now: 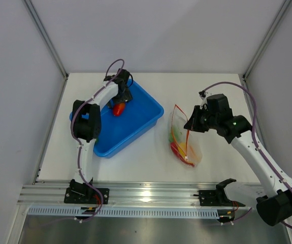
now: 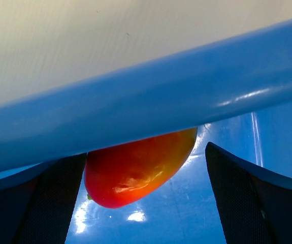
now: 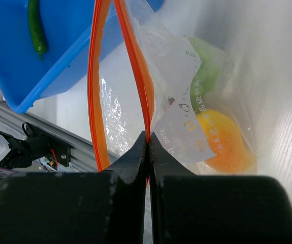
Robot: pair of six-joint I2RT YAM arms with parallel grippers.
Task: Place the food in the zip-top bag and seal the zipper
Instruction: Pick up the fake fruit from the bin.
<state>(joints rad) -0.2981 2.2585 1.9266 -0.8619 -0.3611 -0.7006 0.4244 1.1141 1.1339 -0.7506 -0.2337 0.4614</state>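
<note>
A blue tray [image 1: 130,129] is seen on the left half of the white table [image 1: 135,170], set askew with one corner turned toward the far edge. The left gripper [image 1: 120,103] is lowered into the far part of this tray, and a red-orange oval fruit [image 2: 135,170] is found on the tray floor just under it. In the left wrist view the jaws are held wide apart, one dark finger [image 2: 34,203] on each side of the fruit, and no contact with it can be made out. A slim green pepper [image 3: 36,28] is shown lying inside the same tray in the right wrist view. To the right of the tray, close to it, the clear zip-top bag [image 1: 185,150] is found on the right half of the table, its lower end resting near the near edge and its mouth lifted toward the far edge. The right gripper [image 3: 148,140] is pressed together on the zipper [image 3: 92,76], one lip of the red-orange strip being pinched between its fingertips while the other lip bows away, so the mouth is parted. Inside the bag a green leafy piece [image 3: 206,71] and a yellow-orange piece [image 3: 227,140] are seen side by side, and a red chili [image 1: 175,148] is visible from above along the bag's left side.
</note>
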